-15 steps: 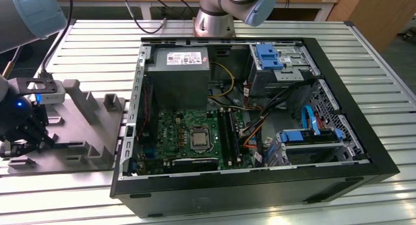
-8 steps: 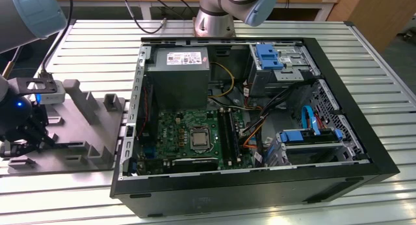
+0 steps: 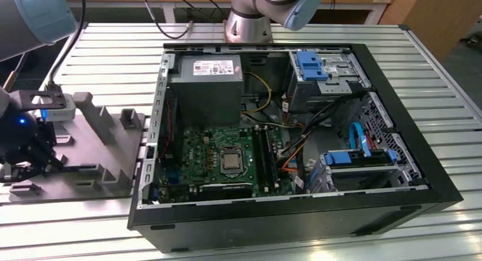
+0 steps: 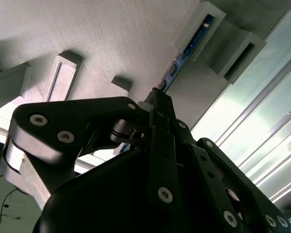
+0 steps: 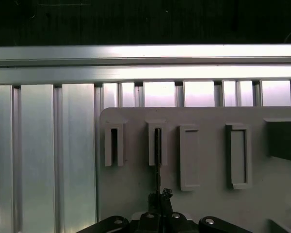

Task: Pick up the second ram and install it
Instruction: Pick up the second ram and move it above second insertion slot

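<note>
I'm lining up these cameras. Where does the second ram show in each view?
Exterior view: hard to make out; the gripper sits over the grey holder tray at the exterior view's left.
Second wrist view: the second ram is a bluish strip in a raised slot, meeting the gripper.
First wrist view: the second ram is a thin dark edge running from a slot to the gripper.
Shared landmark: the grey holder tray.
</note>
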You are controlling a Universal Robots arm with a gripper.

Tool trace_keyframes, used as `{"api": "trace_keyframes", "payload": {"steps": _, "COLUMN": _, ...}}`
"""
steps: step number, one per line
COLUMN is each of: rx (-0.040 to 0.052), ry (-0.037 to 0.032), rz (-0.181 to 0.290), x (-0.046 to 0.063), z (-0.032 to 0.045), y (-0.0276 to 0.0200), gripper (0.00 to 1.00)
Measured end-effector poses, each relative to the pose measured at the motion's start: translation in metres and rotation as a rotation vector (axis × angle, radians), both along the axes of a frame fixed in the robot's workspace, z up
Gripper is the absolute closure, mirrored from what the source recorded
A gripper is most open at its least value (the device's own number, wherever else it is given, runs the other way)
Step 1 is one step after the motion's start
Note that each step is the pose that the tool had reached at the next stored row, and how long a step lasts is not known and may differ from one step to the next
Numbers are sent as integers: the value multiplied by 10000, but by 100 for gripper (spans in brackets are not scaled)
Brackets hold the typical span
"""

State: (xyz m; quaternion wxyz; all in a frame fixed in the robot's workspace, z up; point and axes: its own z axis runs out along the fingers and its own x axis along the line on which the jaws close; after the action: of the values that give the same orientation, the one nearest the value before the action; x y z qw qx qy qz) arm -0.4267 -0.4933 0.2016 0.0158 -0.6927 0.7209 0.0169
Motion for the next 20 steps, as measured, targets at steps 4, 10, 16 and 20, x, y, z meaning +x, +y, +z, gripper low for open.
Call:
{"api": "trace_keyframes", "payload": {"steps": 4, "rx": 1, "ry": -1, "rz": -9, "x": 0, "z": 4, "y": 1, "gripper": 89}}
{"api": "trace_keyframes", "payload": {"steps": 10, "rx": 1, "ry": -1, "rz": -16, "x": 0, "z": 4, "y": 1, "gripper": 89}}
{"api": "trace_keyframes", "payload": {"steps": 16, "rx": -1, "ry": 1, "rz": -19, "x": 0, "z": 33, "y": 0, "gripper": 89}}
{"api": "trace_keyframes", "payload": {"steps": 20, "rx": 1, "ry": -1, "rz": -18, "x": 0, "z": 89, "y": 1, "gripper": 89}}
